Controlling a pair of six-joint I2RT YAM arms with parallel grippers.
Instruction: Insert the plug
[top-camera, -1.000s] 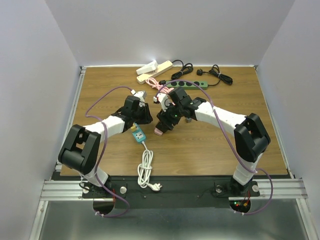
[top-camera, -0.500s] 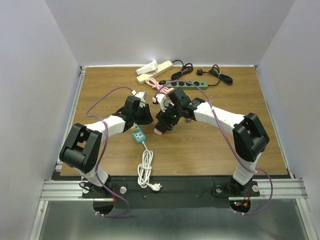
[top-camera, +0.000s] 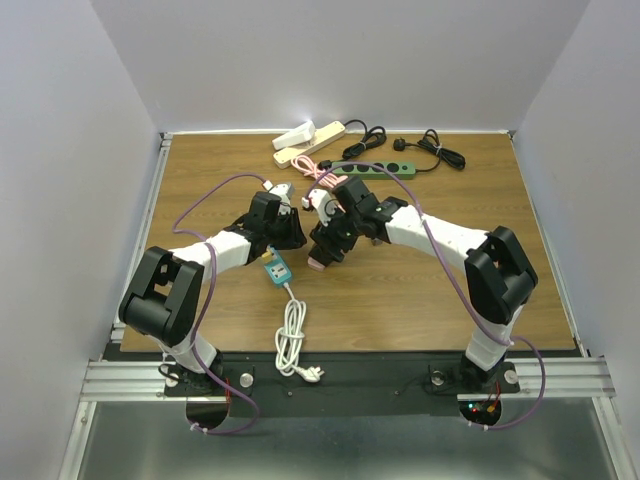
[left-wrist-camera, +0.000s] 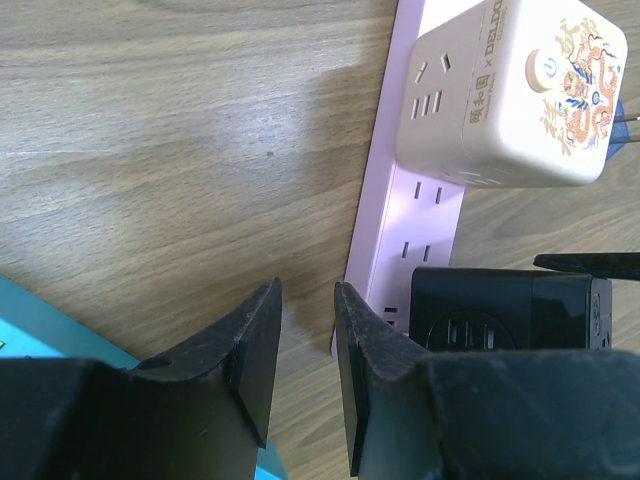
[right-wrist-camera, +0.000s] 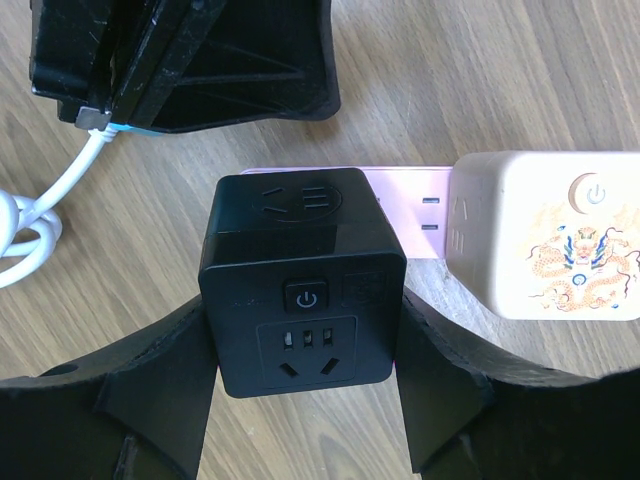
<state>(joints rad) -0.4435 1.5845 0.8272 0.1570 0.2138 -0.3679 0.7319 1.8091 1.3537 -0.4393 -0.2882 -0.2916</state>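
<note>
Wooden table (top-camera: 450, 290); right-wrist view alone: black cube plug (right-wrist-camera: 300, 290) pinched by right jaws; left jaws slightly apart.

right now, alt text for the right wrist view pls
The right claw grips a black cube over a pink strip on a wooden table. A cream cube sits on the strip to its right, with a small gap between them. A white cord loops at the left edge.
</note>
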